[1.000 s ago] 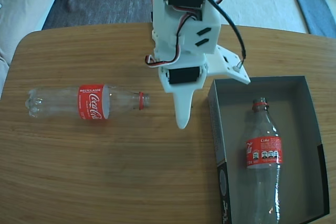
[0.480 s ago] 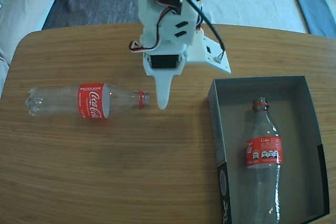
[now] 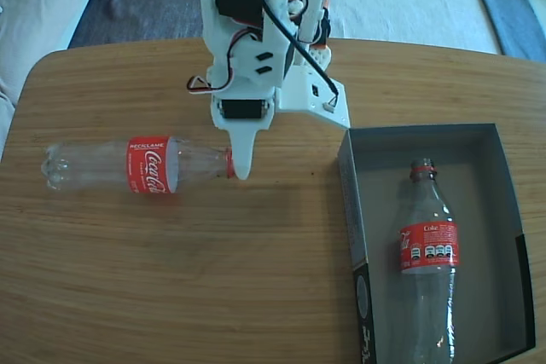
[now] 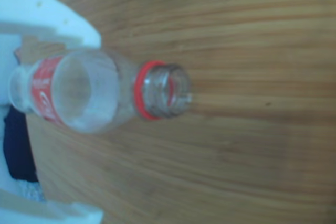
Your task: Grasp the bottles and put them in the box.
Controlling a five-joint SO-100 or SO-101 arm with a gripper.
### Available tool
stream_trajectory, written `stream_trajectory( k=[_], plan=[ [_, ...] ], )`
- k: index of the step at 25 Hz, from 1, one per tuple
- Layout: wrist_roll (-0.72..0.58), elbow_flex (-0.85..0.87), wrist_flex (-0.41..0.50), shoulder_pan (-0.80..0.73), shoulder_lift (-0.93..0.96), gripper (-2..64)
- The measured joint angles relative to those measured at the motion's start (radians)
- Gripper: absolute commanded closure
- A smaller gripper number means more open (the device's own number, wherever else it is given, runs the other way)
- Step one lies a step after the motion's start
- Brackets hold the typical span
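Lying on its side on the wooden table (image 3: 171,279), the loose bottle (image 3: 136,164) points its open neck toward the box (image 3: 426,132), where the second bottle (image 3: 428,253) already rests lengthwise, neck toward the far wall. The gripper (image 3: 241,168) hangs right at the loose bottle's red neck ring, its white finger tip overlapping the mouth in the fixed view. The wrist view shows that bottle (image 4: 100,95) lying between white finger surfaces at the top and bottom left edges, so the jaws look spread wide around it and not yet pinching, though blur makes this only probable. To do this grasp well, I would judge the arm should slide further along the body, toward the label, before closing: the neck is narrow and slick, and a bottle pinched there would likely swing. Only one finger is plain in the fixed view; the arm body hides the other, and whether the tip touches the plastic cannot be told.
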Motion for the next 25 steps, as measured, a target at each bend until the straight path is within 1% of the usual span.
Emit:
stream_trajectory(
  k=[6, 11, 18, 22, 25],
  plan=[
    [-0.115, 0.035, -0.035, 0.104, 0.000, 24.2],
    [-0.192, 0.040, -0.052, 0.156, 0.000, 24.2],
    [-0.281, 0.097, -0.106, 0.167, 0.000, 24.2],
    [-0.287, 0.100, -0.143, 0.170, -0.002, 24.2],
    [-0.299, 0.100, -0.147, 0.167, -0.049, 24.2]
  ],
)
